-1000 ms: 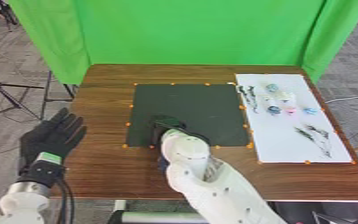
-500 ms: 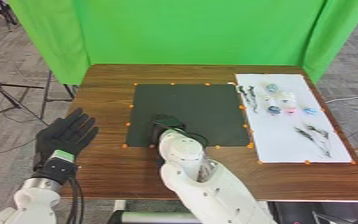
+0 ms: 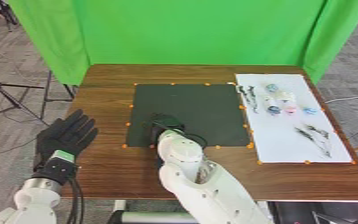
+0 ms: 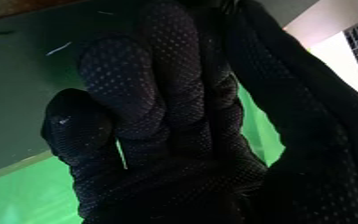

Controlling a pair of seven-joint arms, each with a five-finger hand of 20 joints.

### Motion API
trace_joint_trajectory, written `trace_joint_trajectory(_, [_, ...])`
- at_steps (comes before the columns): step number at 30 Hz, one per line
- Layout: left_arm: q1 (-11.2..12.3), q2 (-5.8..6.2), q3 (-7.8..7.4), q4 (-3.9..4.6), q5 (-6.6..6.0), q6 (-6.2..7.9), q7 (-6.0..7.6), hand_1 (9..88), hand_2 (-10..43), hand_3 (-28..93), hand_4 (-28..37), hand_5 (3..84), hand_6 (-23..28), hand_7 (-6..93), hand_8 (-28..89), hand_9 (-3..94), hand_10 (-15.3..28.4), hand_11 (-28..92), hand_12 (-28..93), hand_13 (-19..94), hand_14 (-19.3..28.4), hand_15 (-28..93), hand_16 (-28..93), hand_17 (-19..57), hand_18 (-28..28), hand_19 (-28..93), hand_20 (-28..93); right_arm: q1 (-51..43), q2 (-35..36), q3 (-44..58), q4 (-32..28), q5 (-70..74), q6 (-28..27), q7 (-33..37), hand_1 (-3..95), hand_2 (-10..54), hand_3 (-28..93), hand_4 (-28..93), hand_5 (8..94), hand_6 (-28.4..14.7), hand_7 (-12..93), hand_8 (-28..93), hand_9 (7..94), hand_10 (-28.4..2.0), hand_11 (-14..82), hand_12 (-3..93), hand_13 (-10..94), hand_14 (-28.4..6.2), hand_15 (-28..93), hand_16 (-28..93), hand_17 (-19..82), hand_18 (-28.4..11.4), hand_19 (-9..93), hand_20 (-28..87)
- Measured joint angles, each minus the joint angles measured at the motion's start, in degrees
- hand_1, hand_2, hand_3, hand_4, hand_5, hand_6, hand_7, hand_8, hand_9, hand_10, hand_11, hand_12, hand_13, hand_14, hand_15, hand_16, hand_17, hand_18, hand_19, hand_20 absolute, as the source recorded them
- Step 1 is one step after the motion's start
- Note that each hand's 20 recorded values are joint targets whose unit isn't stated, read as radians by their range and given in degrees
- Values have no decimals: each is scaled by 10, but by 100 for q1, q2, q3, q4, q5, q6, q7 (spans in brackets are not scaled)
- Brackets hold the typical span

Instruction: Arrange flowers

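Observation:
Over the front-left part of the dark mat (image 3: 193, 100) is my right hand (image 3: 167, 123), low above or on it; whether it holds anything is unclear. In the right wrist view that hand (image 4: 180, 145) covers much of the mat (image 4: 20, 95), where a thin pale streak lies beside it. My left hand (image 3: 64, 134), its fingers straight, is at the table's left edge. The white sheet (image 3: 282, 150) bears dark stems (image 3: 248, 97), green sprigs (image 3: 316, 137), a white flower (image 3: 286, 98), a pink flower (image 3: 291, 111) and blue flowers (image 3: 310, 110).
Brown wooden table (image 3: 109, 107) surrounds the mat and sheet. Small orange markers line their edges. Behind the table hangs a green curtain (image 3: 193, 35). A black stand (image 3: 7, 92) is on the floor at the left.
My left hand has shifted a little to the right, closer to the table. The right forearm has swung slightly left, while the right hand has stayed nearly in place over the mat.

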Motion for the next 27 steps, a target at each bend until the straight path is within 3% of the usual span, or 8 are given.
trace_joint_trajectory(3, [-1, 0, 1, -4, 0, 14, 0, 280, 177, 762, -246, 445, 73, 218, -105, 422, 148, 250, 129, 310, 162, 456, -81, -21, 147, 415, 95, -9, -14, 3, 1, -28, -27, 10, 338, -95, 738, -182, 657, -66, 533, 114, 826, -144, 388, 324, 791, -114, 553, 340, 516, -222, 932, 400])
trace_joint_trajectory(5, [-1, 0, 1, -5, -2, 20, 2, 279, 176, 760, -253, 444, 73, 219, -106, 421, 148, 251, 130, 310, 162, 456, -81, -21, 147, 416, 95, -9, -29, 10, -2, -71, -50, 10, 305, -95, 737, -198, 662, -75, 553, -109, 821, -148, 385, 321, 789, -117, 553, 337, 516, -221, 932, 399])
trace_joint_trajectory(6, [0, 0, 1, -7, -7, 25, 7, 278, 175, 760, -255, 444, 73, 219, -106, 421, 148, 252, 130, 309, 162, 457, -81, -21, 147, 416, 95, -9, -40, 17, -14, -88, -71, 10, 295, -95, 730, -202, 660, -76, 543, -129, 818, -150, 382, 319, 788, -118, 552, 336, 517, -221, 932, 398])
trace_joint_trajectory(11, [15, 0, -2, -19, -53, 71, 17, 274, 173, 758, -264, 445, 74, 222, -106, 419, 148, 256, 132, 308, 162, 461, -80, -22, 148, 420, 95, -7, -61, 61, -134, -92, -219, -2, 260, -95, 696, -194, 675, -71, 433, -118, 810, -163, 337, 293, 773, -132, 522, 312, 494, -232, 932, 358])
trace_joint_trajectory(13, [25, -5, -7, -38, -96, 100, 15, 273, 173, 755, -267, 445, 75, 223, -107, 419, 147, 258, 134, 307, 162, 463, -79, -24, 150, 424, 97, -6, -56, 61, -186, -121, -312, -27, 252, -95, 688, -188, 691, -79, 312, -83, 804, -170, 312, 277, 763, -140, 505, 295, 486, -237, 932, 347])
trace_joint_trajectory(21, [108, -49, -78, -97, -196, 30, 138, 270, 171, 751, -269, 444, 75, 224, -108, 418, 149, 262, 133, 306, 163, 465, -81, -26, 151, 425, 95, 5, 35, 100, -487, -407, -581, -172, 257, -95, 669, -189, 671, -86, 210, -71, 780, -179, 259, 245, 762, -132, 493, 275, 520, -207, 932, 285])
trace_joint_trajectory(25, [296, -109, -220, -195, -169, -63, 400, 270, 169, 751, -269, 443, 75, 224, -107, 418, 150, 261, 133, 305, 163, 464, -81, -26, 151, 424, 94, -36, 417, 53, -921, -1226, 16, -649, 252, -95, 683, -204, 616, -99, 173, -70, 718, -194, 221, 223, 722, -142, 501, 272, 503, -218, 932, 286])
trace_joint_trajectory(27, [419, -152, -323, -251, -125, -121, 468, 272, 170, 747, -272, 442, 75, 223, -108, 418, 149, 261, 133, 305, 163, 463, -81, -26, 151, 424, 94, -150, 706, 120, -1258, -1620, 701, -833, 249, -95, 714, -218, 524, -126, 133, -69, 584, -222, 163, 185, 640, -170, 520, 239, 457, -252, 930, 274])
